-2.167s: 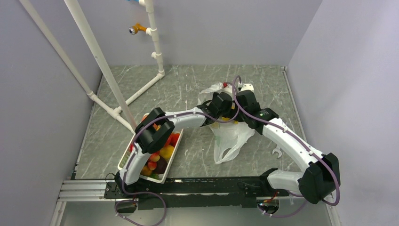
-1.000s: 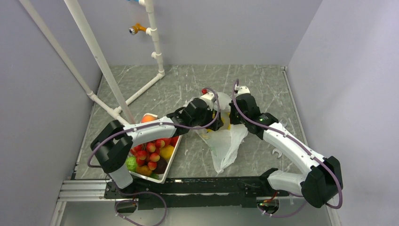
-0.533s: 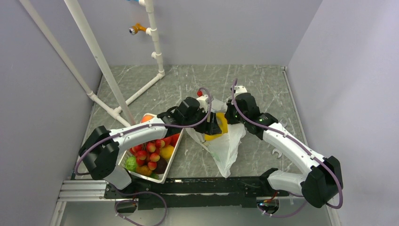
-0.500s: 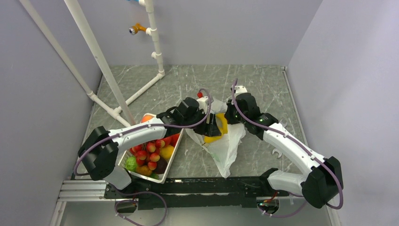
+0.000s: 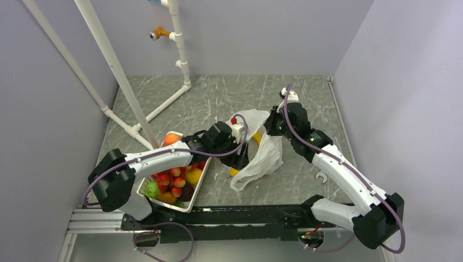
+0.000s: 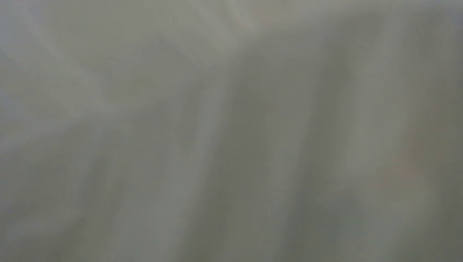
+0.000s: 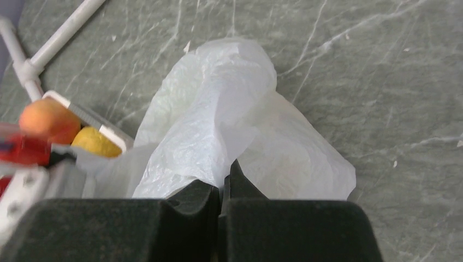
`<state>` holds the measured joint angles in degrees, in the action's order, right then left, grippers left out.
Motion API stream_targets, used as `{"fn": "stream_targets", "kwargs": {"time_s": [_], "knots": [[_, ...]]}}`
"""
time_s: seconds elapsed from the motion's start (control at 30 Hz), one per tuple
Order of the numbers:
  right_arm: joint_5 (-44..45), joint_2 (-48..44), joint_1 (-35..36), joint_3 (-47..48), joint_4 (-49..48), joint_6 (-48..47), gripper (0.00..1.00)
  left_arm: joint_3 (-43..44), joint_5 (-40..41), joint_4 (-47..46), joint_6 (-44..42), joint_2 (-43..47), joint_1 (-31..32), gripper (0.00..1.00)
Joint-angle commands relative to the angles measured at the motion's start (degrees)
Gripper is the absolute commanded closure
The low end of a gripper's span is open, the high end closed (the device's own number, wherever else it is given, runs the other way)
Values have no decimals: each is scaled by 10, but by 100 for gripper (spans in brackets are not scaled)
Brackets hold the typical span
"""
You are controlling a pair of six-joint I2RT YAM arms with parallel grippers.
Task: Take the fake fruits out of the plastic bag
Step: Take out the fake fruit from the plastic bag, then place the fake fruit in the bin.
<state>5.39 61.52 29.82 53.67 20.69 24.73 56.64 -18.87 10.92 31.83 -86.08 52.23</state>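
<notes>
As plastic bag [image 6: 218, 131] smothers left wrist view, basket [image 5: 164, 203] sits beside.

No text, label, number or sign can be read on the plastic bag [image 7: 218, 125] or anything else.

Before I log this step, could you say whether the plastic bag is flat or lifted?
Lifted: the shut right gripper pinches the plastic bag, which drapes down from it.

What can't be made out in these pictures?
- Left wrist view: only blurred plastic bag film against the lens; everything else is hidden.
- Top view: the left end effector is at the mouth of the bag; whether it grips anything is unclear.
- Right wrist view: the bag's film hides whatever is inside.
</notes>
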Motion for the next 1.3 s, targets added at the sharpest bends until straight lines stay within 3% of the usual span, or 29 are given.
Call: {"fn": "stream_targets", "kwargs": {"time_s": [0.0,0.23,0.53,0.63,0.83,1.0,1.17,1.27], "knots": [[58,41,-7,38,0,9,100,28,20,0,-49,18,35,90],[73,46,-8,-14,2,7,100,20,31,4,-84,85,49,91],[84,22,-8,-75,4,-8,100,-11,-38,-46,-109,218,48,93],[86,12,-8,-81,-3,-15,100,8,11,8,-114,249,48,98],[91,13,-8,-68,6,-24,100,63,165,195,-124,298,47,97],[93,15,-8,-63,8,-27,100,76,303,341,-78,339,45,98],[94,18,-8,-64,7,-31,100,39,395,363,-2,405,16,100],[99,17,-8,-57,17,-32,100,22,365,345,26,402,-45,100]]}}
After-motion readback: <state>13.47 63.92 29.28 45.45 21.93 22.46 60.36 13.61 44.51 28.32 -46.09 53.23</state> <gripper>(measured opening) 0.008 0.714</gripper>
